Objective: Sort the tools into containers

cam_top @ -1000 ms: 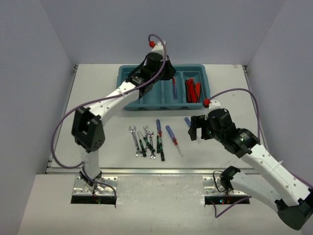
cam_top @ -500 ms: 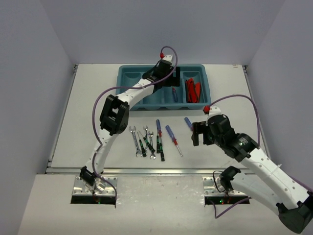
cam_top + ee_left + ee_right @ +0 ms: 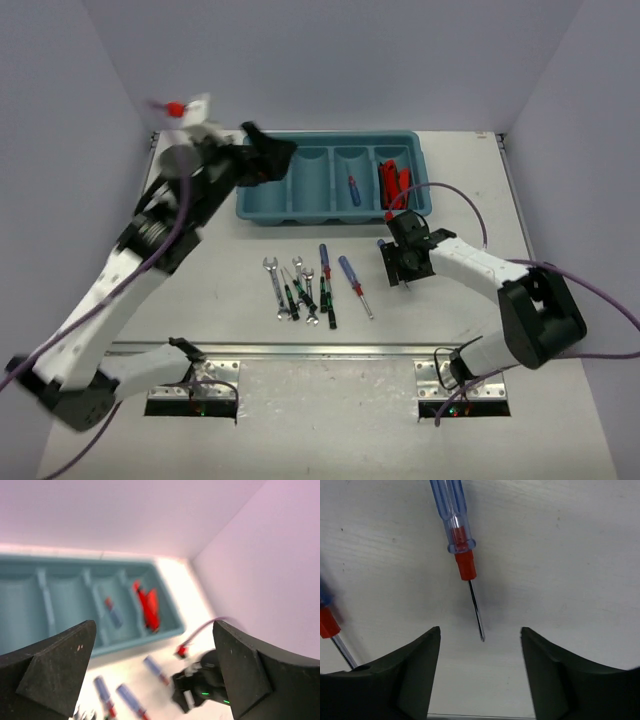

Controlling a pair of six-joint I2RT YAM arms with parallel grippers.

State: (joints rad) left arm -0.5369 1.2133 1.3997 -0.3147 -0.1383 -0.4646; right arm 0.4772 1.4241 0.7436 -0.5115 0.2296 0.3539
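Left end effector [image 3: 154, 645] spread, empty, near tray [image 3: 340, 137] – right end effector [image 3: 480, 632] spread astride blue-handled screwdriver [image 3: 459, 550] tip.

Teal tray [image 3: 310, 214], red knives [image 3: 393, 185], blue-handled red-collared screwdriver [image 3: 464, 562], white table [image 3: 200, 250].

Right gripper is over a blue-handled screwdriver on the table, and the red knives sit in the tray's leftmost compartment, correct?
No: the red knives lie in the tray's rightmost compartment, as the top external view shows. The right gripper is indeed over a blue-handled screwdriver on the table.
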